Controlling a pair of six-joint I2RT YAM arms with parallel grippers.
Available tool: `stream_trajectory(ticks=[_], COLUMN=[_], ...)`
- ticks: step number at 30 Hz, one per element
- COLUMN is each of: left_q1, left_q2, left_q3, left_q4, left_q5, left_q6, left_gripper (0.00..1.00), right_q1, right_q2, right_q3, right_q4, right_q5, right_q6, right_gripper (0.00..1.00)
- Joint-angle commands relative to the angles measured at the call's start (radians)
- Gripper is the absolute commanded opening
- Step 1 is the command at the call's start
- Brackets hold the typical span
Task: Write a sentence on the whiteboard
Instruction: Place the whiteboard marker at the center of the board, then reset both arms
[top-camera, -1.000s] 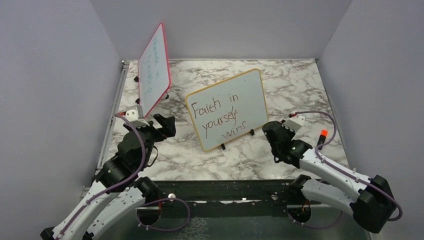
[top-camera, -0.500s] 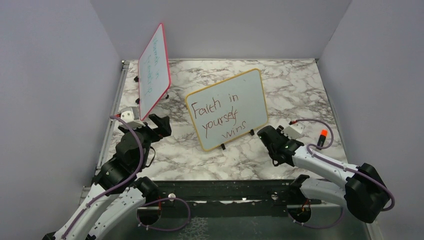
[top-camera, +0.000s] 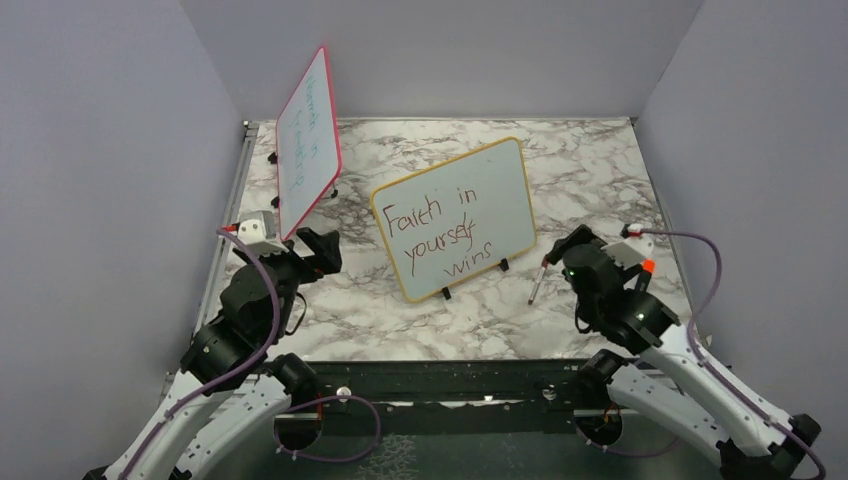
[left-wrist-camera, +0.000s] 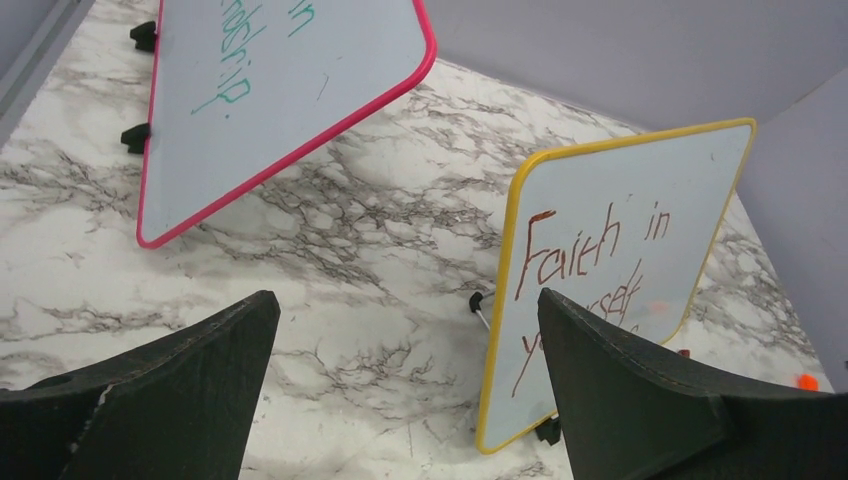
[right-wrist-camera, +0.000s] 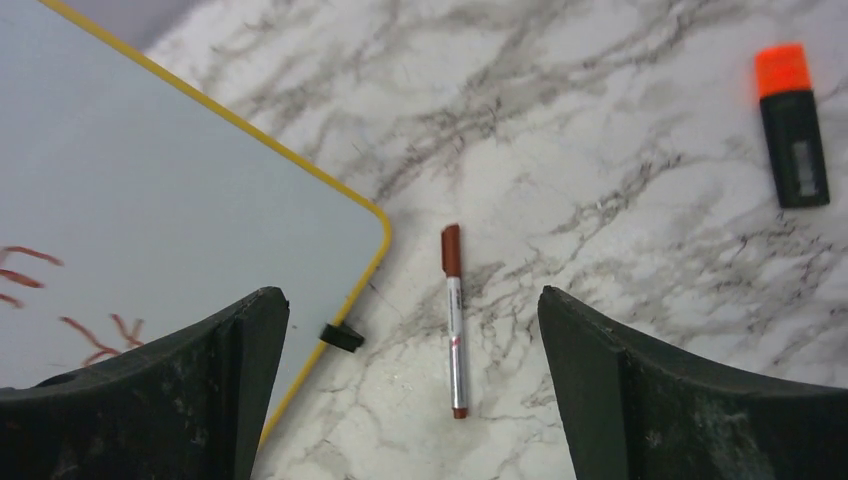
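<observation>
The whiteboard (top-camera: 455, 218) stands propped on its small black feet in the middle of the worktop (top-camera: 600, 170). The sentence (top-camera: 437, 232), "Faith in yourself wins", fills its face in three dark red lines, so the writing looks done.

Your right claw (right-wrist-camera: 407, 310) hangs gaping wide and empty over the marker pen (right-wrist-camera: 454, 320). The pen lies flat just right of the whiteboard's lower right corner, beside a foot. Your left claw (left-wrist-camera: 405, 300), left of the whiteboard, is spread just as wide and is also empty.

If you drop or swing the right claw carelessly, a finger may clip that corner, tipping the whiteboard or smearing the ink. A nudge could also send the round pen rolling. An orange-capped highlighter (right-wrist-camera: 792, 125) lies further right. No containers show.
</observation>
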Motion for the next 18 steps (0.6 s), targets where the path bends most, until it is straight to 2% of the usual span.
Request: stream_trajectory(ticks=[1,4,9,13,18], left_q1=[0.005,0.005,0.006,0.006,0.005], left_q2=[-0.042,-0.081,-0.166,-0.225,-0.266], left_q3=[0.079,0.112,0.156,0.154,0.126], left_q4=[-0.014,-0.016,-0.012,0.013,0.035], left_q5=[0.041,0.032,-0.024,-0.045,-0.049], left_q6=[0.117,0.170,0.215,0.231,0.228], left_gripper=[0.99,0.99,0.99,0.99,0.99], right_q1=[-0.006,-0.007,-0.007,-0.007,-0.006], right_q2=[-0.144,-0.269,-0.416,-0.487,-0.510], right_q3=[0.130,0.175,0.213,0.186,0.147], right_q4=[-0.074,0.039,0.153,0.195,0.210], right_q5=[0.082,0.001,-0.076,-0.060,-0.046], right_q6=[-0.250,-0.480,-0.689,-0.784,-0.806], right_gripper=[1.00,1.00,1.00,1.00,1.00])
